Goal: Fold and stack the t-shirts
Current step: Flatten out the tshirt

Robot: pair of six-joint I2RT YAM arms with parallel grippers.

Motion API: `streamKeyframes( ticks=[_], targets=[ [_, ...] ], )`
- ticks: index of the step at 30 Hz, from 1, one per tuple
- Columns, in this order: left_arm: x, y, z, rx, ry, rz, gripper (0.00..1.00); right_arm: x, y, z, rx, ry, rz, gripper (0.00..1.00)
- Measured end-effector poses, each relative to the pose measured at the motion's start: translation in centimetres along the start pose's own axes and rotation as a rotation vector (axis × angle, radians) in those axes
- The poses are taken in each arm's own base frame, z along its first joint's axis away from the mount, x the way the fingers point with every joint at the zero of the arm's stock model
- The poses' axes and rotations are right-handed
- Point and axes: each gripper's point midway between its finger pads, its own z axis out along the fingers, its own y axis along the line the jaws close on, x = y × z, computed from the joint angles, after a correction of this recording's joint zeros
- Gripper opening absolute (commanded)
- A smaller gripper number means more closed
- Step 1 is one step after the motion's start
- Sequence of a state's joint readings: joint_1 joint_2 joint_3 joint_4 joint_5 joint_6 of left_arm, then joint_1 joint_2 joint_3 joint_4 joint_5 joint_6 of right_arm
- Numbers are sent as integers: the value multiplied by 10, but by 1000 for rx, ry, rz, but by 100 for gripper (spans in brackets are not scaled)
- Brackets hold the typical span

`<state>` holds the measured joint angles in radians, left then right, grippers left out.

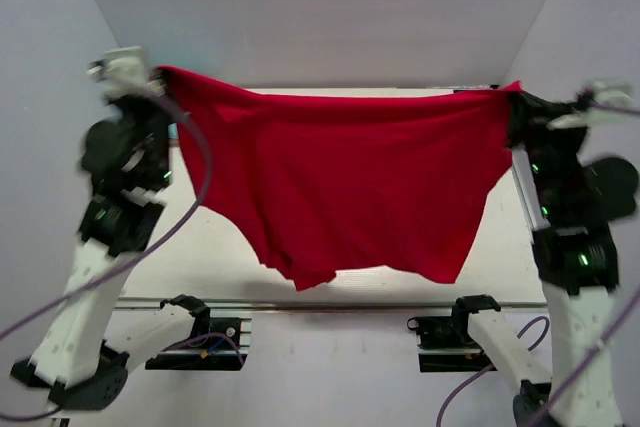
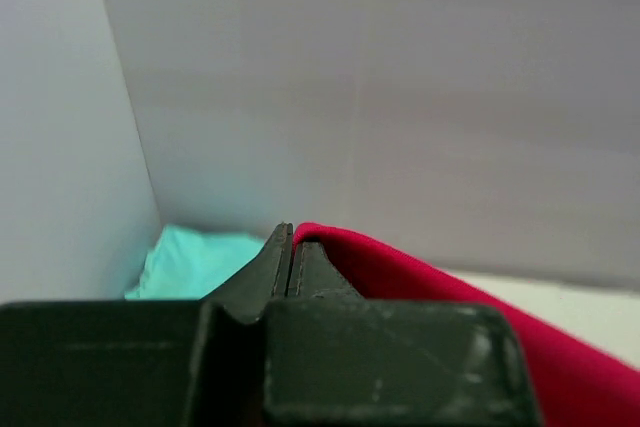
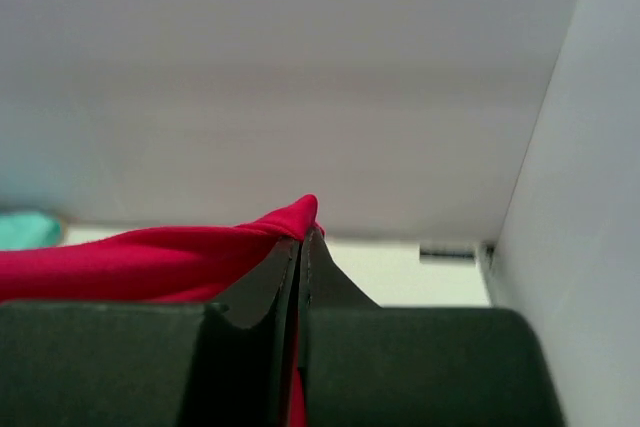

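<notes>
The red t-shirt (image 1: 350, 187) hangs spread in the air between my two arms, its lower edge dangling above the table. My left gripper (image 1: 160, 75) is shut on its left top corner; in the left wrist view the red cloth (image 2: 420, 277) runs off to the right from the closed gripper (image 2: 291, 237). My right gripper (image 1: 512, 92) is shut on the right top corner; in the right wrist view red cloth (image 3: 150, 262) bunches at the closed gripper (image 3: 303, 232). The teal t-shirt (image 2: 195, 262) lies folded at the far left corner, a sliver also in the right wrist view (image 3: 25, 229).
White walls enclose the table (image 1: 500, 257) on the left, back and right. The arm bases and a metal rail (image 1: 330, 302) run along the near edge. A dark bracket (image 3: 450, 250) sits at the far right corner.
</notes>
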<state>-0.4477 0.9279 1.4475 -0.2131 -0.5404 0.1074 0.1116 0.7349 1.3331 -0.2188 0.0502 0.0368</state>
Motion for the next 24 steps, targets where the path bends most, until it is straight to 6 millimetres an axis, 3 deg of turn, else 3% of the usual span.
streamKeyframes(
  ticks=[4, 6, 7, 10, 12, 15, 17, 19, 24],
  targets=[
    [109, -34, 56, -29, 219, 125, 0, 100, -6, 59, 29, 235, 36, 0],
    [175, -47, 76, -35, 343, 195, 0, 169, -11, 84, 51, 393, 48, 0],
    [216, -53, 85, -39, 418, 232, 0, 200, -12, 92, 58, 461, 56, 0],
    [307, -57, 102, -61, 574, 299, 0, 302, -17, 106, 84, 688, 72, 0],
    [363, -54, 111, -80, 666, 332, 0, 365, -19, 108, 96, 830, 82, 0],
    [434, -51, 127, -96, 765, 358, 0, 442, -21, 119, 102, 983, 89, 0],
    [472, -53, 136, -92, 809, 360, 0, 479, -23, 130, 105, 1051, 91, 0],
    [497, -54, 146, -90, 829, 351, 0, 504, -24, 147, 107, 1073, 90, 0],
    [522, -69, 182, -78, 806, 303, 0, 525, -27, 189, 107, 1036, 89, 8]
  ],
)
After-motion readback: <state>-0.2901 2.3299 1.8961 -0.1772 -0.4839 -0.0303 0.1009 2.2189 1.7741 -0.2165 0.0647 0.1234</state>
